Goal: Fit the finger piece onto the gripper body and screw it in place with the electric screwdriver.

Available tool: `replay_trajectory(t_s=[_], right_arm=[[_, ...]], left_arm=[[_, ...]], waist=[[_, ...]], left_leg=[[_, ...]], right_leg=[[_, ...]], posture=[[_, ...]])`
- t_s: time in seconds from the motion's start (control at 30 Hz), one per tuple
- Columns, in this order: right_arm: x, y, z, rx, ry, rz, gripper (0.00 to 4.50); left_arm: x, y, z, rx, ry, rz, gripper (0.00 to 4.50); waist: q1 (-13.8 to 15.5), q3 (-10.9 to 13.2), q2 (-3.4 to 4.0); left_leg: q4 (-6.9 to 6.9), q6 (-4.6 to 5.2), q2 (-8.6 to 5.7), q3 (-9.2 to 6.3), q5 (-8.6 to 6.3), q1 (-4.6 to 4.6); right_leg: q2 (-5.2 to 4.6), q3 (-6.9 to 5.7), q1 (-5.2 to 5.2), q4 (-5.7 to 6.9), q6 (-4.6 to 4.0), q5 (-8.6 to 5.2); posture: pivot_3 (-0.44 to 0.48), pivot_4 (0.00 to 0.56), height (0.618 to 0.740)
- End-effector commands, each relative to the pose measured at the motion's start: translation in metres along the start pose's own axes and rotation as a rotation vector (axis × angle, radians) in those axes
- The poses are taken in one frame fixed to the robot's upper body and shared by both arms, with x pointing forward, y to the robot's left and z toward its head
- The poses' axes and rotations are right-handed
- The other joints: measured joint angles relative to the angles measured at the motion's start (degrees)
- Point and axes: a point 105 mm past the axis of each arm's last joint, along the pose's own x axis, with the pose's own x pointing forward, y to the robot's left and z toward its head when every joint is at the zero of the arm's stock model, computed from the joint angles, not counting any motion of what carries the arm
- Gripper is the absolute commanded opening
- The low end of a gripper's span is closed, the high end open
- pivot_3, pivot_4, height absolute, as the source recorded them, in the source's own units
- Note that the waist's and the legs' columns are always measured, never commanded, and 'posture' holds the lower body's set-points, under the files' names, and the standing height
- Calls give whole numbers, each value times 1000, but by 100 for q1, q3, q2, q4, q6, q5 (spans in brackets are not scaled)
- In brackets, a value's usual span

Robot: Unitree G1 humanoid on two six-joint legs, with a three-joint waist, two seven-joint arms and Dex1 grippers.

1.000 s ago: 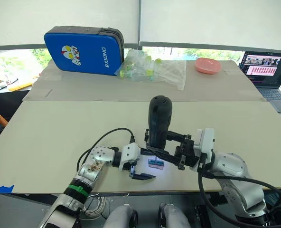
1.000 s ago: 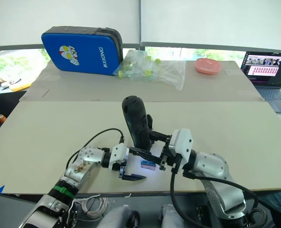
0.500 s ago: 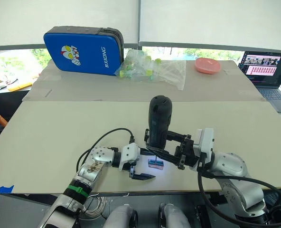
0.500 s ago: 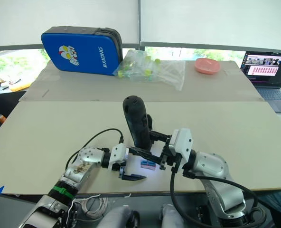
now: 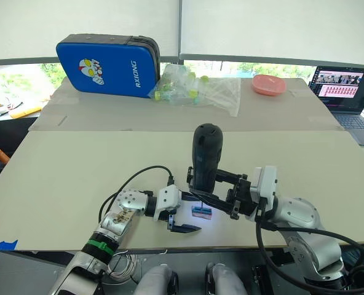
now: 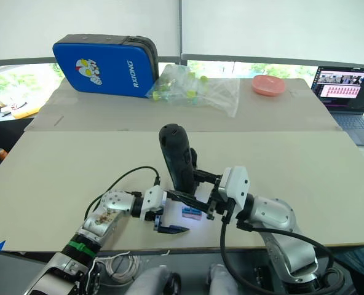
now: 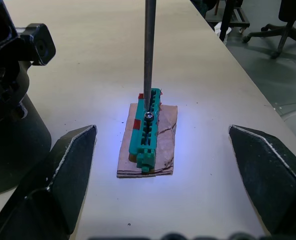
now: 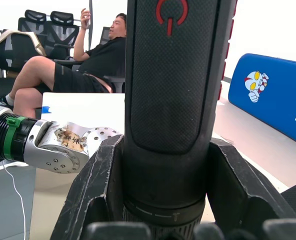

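Observation:
The electric screwdriver (image 5: 205,157) stands upright with my right gripper (image 5: 214,186) shut on its lower body; the same grip shows close up on the screwdriver (image 8: 175,75). Its thin bit (image 7: 149,55) rests tip-down on a small screw in a green block (image 7: 145,131) lying on a brown card, lit by the tool's light. My left gripper (image 7: 161,128) is open near the table's front edge, one finger on each side of the block. A chunky black block, apparently the gripper body (image 7: 8,130), stands just behind the screwdriver, partly hidden (image 6: 193,161). The finger piece is out of view.
At the back lie a blue case (image 5: 108,64), a clear plastic bag of small parts (image 5: 197,89) and a pink bowl (image 5: 269,84). A laptop (image 5: 345,86) sits at the far right. A seated person (image 8: 83,67) and office chairs are beyond the table.

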Motion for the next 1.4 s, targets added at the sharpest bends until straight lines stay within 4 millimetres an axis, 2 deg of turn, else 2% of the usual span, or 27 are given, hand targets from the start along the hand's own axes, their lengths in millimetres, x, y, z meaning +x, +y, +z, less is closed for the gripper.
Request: replay_trajectory(t_s=[0.03,0.8,1.4], right_arm=[[2,-1,16,-32,-65,0,1881],[1,0,9,-26,-51,6,1881],[-1,0,-11,11,39,-6,1881]], left_arm=[[3,-13,-24,-93,66,-29,4446],[2,-11,-22,-96,65,-23,4446],[-1,-11,-21,-94,69,-19,4446]], waist=[[0,0,0],[0,-1,2],[-6,-13,3]], left_leg=[[0,0,0,0,0,0],[0,0,1,0,0,1],[0,1,3,0,0,3]], right_leg=[[0,0,0,0,0,0],[0,0,1,0,3,-2],[0,0,2,0,14,-9]], posture=[[0,150,740],[0,150,740],[0,150,740]])
